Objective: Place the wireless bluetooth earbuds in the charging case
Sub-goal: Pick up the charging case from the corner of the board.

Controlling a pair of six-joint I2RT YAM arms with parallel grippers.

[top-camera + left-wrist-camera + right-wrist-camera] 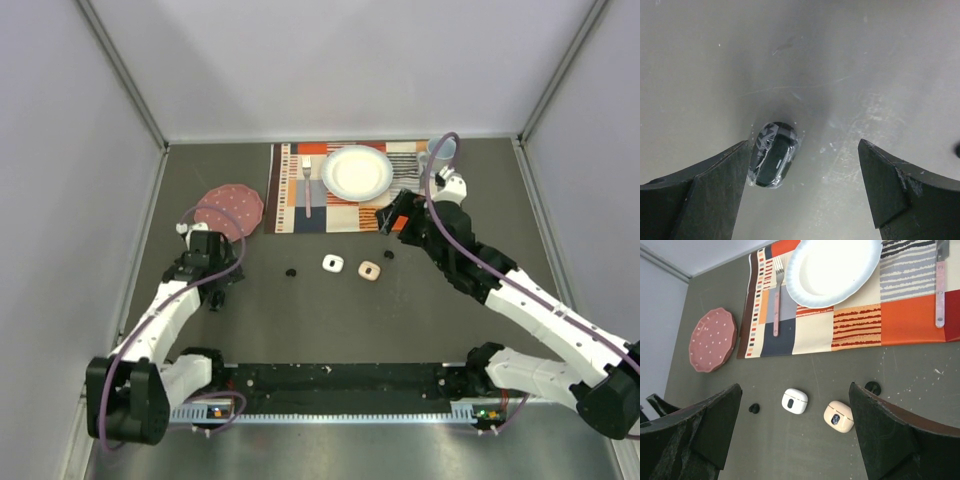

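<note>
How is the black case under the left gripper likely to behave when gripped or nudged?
The black case looks rounded and glossy, apparently film-wrapped, so it may slip or squirt out of the left gripper. It is small beside the fingers, so it is probably light and apt to slide on the table if one finger touches first. Its shell looks hard, likely stiff.

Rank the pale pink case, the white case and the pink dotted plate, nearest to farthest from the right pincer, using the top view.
1. pale pink case: just toward the arm bases from the right pincer, slightly left.
2. white case: further left, mid-table.
3. pink dotted plate: far left side.
</note>
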